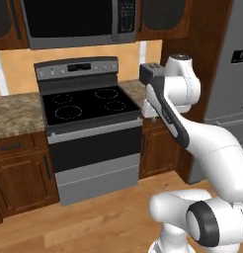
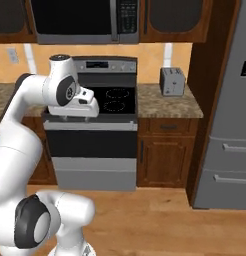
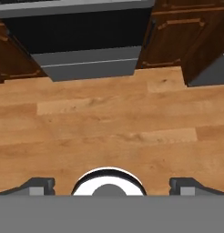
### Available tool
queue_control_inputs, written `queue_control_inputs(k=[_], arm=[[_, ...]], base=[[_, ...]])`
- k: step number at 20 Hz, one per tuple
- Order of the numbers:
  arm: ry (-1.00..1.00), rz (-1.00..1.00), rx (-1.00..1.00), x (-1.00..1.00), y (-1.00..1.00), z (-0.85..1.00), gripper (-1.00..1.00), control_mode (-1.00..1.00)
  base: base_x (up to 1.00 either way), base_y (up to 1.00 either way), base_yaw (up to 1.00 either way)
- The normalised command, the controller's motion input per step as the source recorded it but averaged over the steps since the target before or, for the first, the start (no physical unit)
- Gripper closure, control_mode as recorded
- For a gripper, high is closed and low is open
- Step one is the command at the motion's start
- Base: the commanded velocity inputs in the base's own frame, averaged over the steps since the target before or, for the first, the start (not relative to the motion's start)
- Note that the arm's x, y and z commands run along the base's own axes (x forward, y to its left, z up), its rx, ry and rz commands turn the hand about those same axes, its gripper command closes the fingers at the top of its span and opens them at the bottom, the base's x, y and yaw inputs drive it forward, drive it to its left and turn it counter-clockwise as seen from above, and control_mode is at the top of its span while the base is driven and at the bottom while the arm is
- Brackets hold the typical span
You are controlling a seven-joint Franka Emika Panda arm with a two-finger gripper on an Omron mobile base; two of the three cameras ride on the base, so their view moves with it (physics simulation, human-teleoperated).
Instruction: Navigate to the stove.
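The stove (image 1: 89, 128) stood straight ahead of the robot, set between wooden cabinets with a stone-patterned surface (image 2: 167, 102) on either side and a microwave (image 1: 76, 22) hung above it; its long front ran across the robot's path, oven door and bottom drawer facing the base, with a strip of wooden floor (image 3: 109, 127) between them. The end effector (image 3: 112, 185) was held up at the folded arm's end and pointed down at that floor, so the stove lay forward of it and at the top edge of the hand view; its two dark fingertips (image 3: 38, 185) sat wide apart at the bottom corners, holding nothing. I judged the base was already near and roughly facing the range, perhaps a shade to its right, so what remained looked like a short closing run rather than a turn. The left base view showed all four burner rings and the control panel; the right base view had the arm across part of the cooktop but showed the toaster (image 2: 172, 81) and the steel fridge (image 2: 230, 135) to the right; the hand view gave the drawer and the bare boards before it.
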Motion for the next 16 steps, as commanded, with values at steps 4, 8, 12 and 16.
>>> queue_control_inputs(k=[4, 8, 12, 16], arm=[[0.00, 0.00, 0.00, 0.00, 0.00, 0.00, -1.00, 1.00], [0.00, 0.00, 0.00, 0.00, 0.00, 0.00, -1.00, 1.00], [0.00, 0.00, 0.00, 0.00, 0.00, 0.00, -1.00, 1.00], [0.00, 0.00, 0.00, 0.00, 0.00, 0.00, -1.00, 1.00]], base=[[0.81, 0.46, 0.03], [1.00, 0.29, 0.00], [1.00, 0.42, 0.00], [1.00, 0.63, 0.00]])
